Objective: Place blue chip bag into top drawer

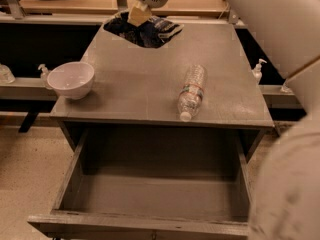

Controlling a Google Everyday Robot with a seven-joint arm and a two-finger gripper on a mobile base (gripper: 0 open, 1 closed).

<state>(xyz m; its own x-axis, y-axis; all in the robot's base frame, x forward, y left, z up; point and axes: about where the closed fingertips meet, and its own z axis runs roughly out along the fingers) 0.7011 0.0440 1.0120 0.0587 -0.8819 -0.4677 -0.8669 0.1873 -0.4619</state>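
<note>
The blue chip bag (148,32) is a crumpled navy foil bag over the far edge of the grey table (135,84). My gripper (138,15) comes down from the top of the view and is shut on the bag's upper part, holding it well above the tabletop. Its tan fingertips (137,17) press into the foil. The top drawer (135,224) is pulled wide open below the table's near edge, and its inside holds nothing.
A clear plastic water bottle (192,92) lies on its side right of centre on the table. A white bowl (71,79) stands at the table's left edge. My white arm (290,134) fills the right side. A wooden bench (90,1) runs behind.
</note>
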